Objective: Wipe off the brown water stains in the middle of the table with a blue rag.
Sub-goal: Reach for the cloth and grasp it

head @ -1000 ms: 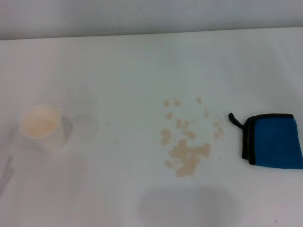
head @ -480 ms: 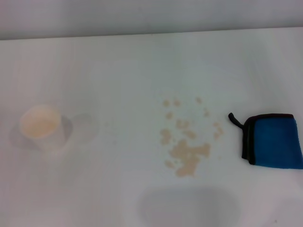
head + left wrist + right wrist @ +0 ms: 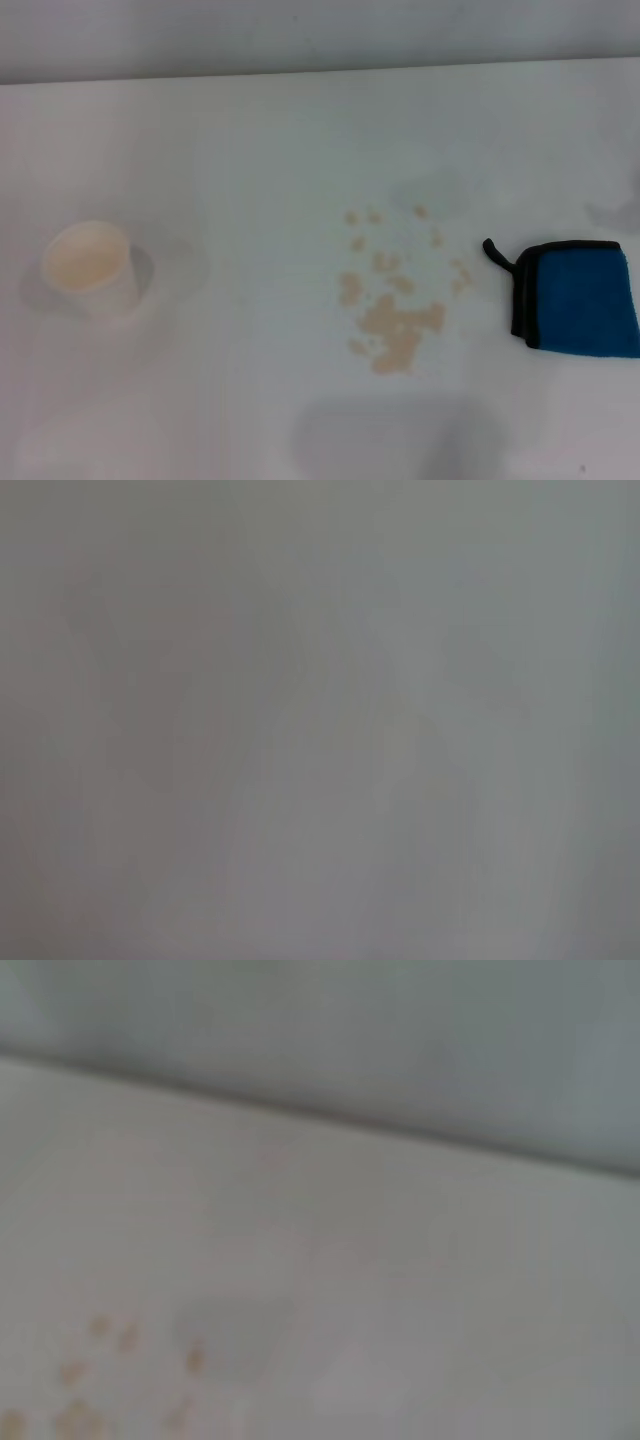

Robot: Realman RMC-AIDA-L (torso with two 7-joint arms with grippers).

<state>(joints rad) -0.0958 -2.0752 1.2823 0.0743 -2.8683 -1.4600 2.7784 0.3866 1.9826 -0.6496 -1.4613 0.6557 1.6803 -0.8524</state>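
Mid-table (image 3: 250, 150), the brown water stains (image 3: 392, 325) sit untouched, also showing in the right wrist view (image 3: 75, 1420). Over by the right edge lies the blue rag (image 3: 578, 298). Neither gripper is in view, so claw state is anyone's guess. A paper cup (image 3: 90, 268) stands near the left edge.

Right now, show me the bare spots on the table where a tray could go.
The widest bare stretch of the table runs along the far edge. Another lies between the white paper cup and the brown water stains. It is tight only between the stains and the blue rag on the right.
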